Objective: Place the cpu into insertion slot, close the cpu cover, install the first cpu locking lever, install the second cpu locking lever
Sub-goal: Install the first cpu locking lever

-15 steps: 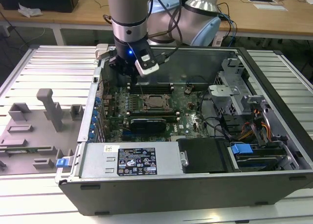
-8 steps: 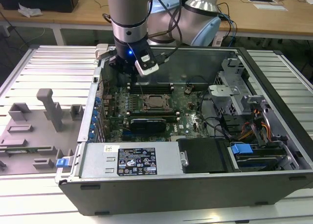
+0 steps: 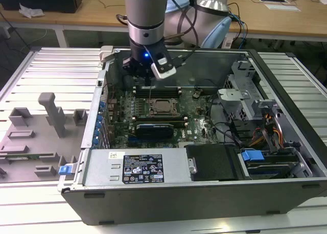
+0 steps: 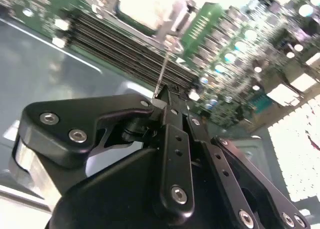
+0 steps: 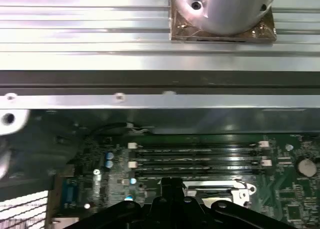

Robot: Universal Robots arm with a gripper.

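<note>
In the middle of the green motherboard (image 3: 196, 109), the cpu (image 4: 137, 4) lies in the insertion slot (image 3: 173, 107) with its pale face up. The cpu cover (image 5: 235, 185) seems to lie flat around it, so steps 1 and 2 look done.

The gripper (image 4: 161, 96) stands just above the socket. Its 2 fingers are pressed narrow together on a thin metal rod, which is most probably a locking lever (image 4: 162, 71). The rod runs from the fingertips down toward the edge of the socket. The step in hand is therefore the installing of a lever, but it cannot be told whether this is lever 1 or lever 2.

As a judgement, this step calls for a slow push down and sideways, so that the springy wire goes under its hook without slipping from the fingers or scratching the board.

Beside the socket run the long black memory slots (image 5: 197, 159). The board sits in an open computer case (image 3: 204, 203), which lies on a table (image 3: 51, 65) of aluminium slats. A grey fixture tray (image 3: 48, 111) is at the exterior view's left, and wooden desks (image 3: 102, 12) stand behind.
</note>
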